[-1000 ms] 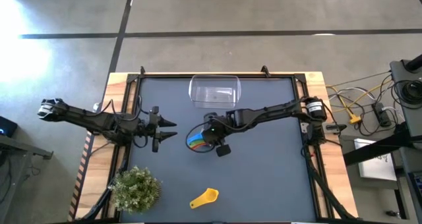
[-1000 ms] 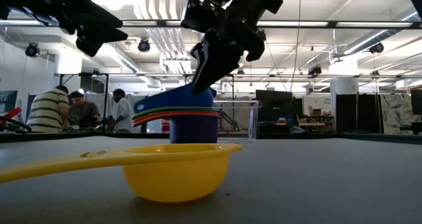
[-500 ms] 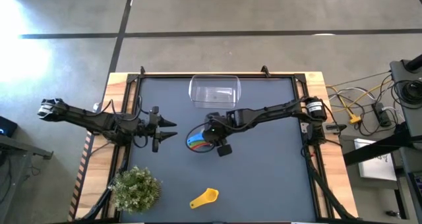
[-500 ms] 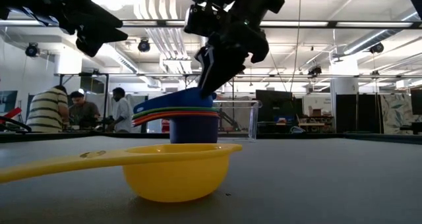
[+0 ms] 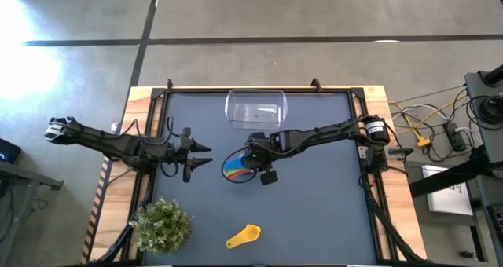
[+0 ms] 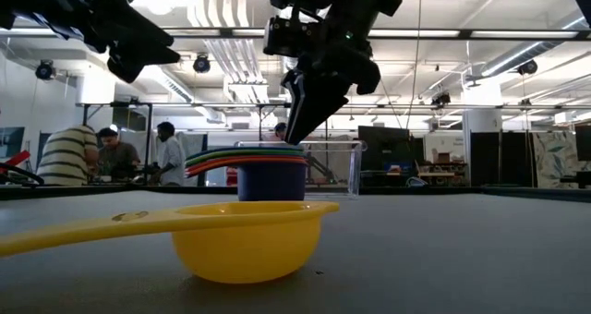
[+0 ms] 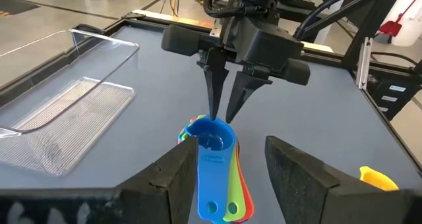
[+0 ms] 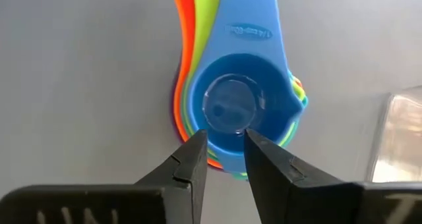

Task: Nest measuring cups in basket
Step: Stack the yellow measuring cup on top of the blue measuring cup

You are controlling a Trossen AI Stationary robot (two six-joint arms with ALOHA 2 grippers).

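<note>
Right hand [image 7: 219,112] hovers with fingers slightly parted just above the blue cup [image 7: 212,140] topping the nested stack mid-table, near the clear basket [image 5: 255,108], while the spread left hand [image 5: 198,155] waits and the yellow cup [image 5: 244,236] lies apart.

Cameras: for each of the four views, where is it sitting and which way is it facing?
High view: overhead, straight down; both arms, basket, plant.
Low view: table height, level; yellow cup nearest, cup stack behind.
Left wrist: past the left gripper toward the right gripper.
Right wrist: down past its fingers onto the blue cup.
All four share the stack.
</note>
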